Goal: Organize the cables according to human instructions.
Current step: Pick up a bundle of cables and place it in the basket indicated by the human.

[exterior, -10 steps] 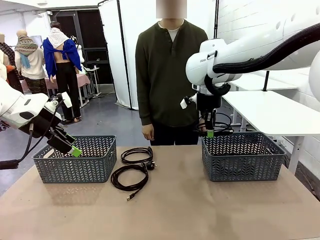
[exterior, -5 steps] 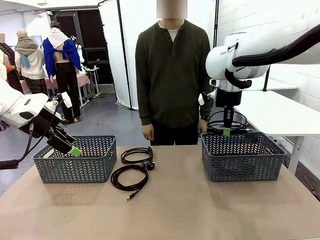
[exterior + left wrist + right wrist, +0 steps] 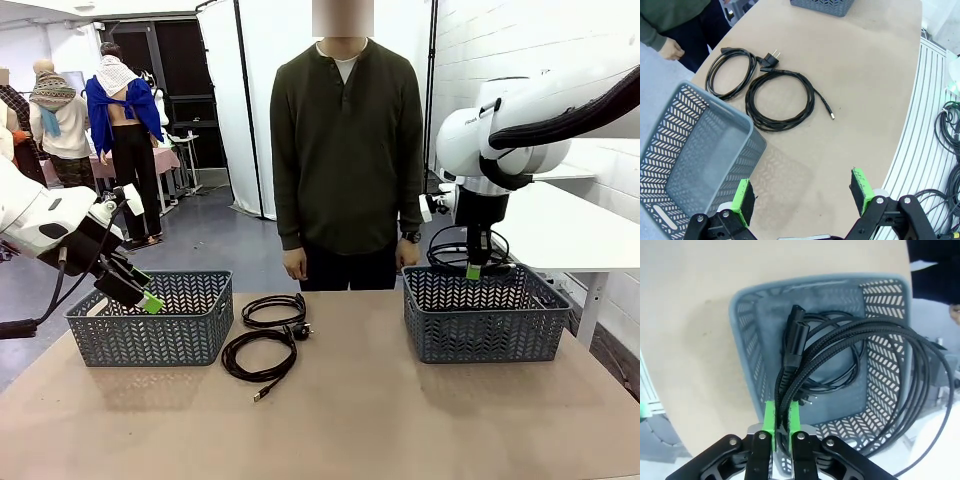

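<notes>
Well, my right gripper (image 3: 473,270) is clamped shut on a coiled black cable (image 3: 830,345), hanging above the right basket (image 3: 485,320). In my right wrist view the strands are bunched between the green pads (image 3: 769,422), and the coil's long loop sweeps away from my fingers across the basket's opening and past its wall. A chunky black plug (image 3: 794,325) lies lengthwise beside that bundle, pointing away from my fingers. Under it a thinner cable (image 3: 840,382) lies coiled flat on the basket floor.

My left gripper (image 3: 802,192) stands wide apart, holding nothing, near the front corner of the left basket (image 3: 690,150). On the table (image 3: 400,420) between the two baskets lie two more coils, touching. The mains-plug cable (image 3: 732,72) sits nearer the person, its pronged plug pointing toward the right basket. The larger coil (image 3: 780,100) lies nearer me, its straight tail ending in a small connector (image 3: 831,114) that points toward my side.
</notes>
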Tool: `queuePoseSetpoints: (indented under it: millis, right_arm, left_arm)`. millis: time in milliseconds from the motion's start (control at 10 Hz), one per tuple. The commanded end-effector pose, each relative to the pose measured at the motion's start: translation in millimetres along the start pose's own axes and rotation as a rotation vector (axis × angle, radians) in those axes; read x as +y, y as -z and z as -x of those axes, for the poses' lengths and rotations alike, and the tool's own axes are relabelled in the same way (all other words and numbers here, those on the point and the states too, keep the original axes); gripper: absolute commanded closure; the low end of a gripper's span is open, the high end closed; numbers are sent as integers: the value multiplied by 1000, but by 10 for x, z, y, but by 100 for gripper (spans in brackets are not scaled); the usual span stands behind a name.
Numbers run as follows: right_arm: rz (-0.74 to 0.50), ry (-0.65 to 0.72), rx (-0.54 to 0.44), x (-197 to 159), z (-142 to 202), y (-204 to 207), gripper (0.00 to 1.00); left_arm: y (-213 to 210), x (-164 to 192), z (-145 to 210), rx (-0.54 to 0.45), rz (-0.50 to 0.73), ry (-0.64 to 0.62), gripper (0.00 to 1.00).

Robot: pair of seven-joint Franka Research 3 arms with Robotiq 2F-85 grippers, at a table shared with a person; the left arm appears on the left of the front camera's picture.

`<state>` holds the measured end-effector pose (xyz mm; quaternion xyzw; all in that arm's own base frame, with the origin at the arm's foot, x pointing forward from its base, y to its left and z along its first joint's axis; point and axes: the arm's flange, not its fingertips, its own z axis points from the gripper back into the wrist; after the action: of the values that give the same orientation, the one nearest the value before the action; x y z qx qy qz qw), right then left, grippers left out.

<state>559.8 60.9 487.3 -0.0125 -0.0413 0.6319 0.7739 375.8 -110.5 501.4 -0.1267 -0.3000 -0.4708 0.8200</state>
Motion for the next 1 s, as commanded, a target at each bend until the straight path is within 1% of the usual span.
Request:
queuePoseSetpoints:
  millis: [0, 400, 500, 900]
  right_arm:
    - [-4, -67, -49, -5, 104, 26, 100]
    - [-17, -105, -44, -107, 150, 77, 100]
    - [-34, -110, -39, -127, 139, 93, 97]
    - [-30, -106, -48, -235, 115, 140, 18]
  left_arm:
    - [14, 32, 40, -13, 16, 14, 0]
    - [14, 32, 40, -13, 16, 14, 0]
    - [14, 32, 40, -13, 16, 14, 0]
    - [14, 32, 40, -13, 16, 14, 0]
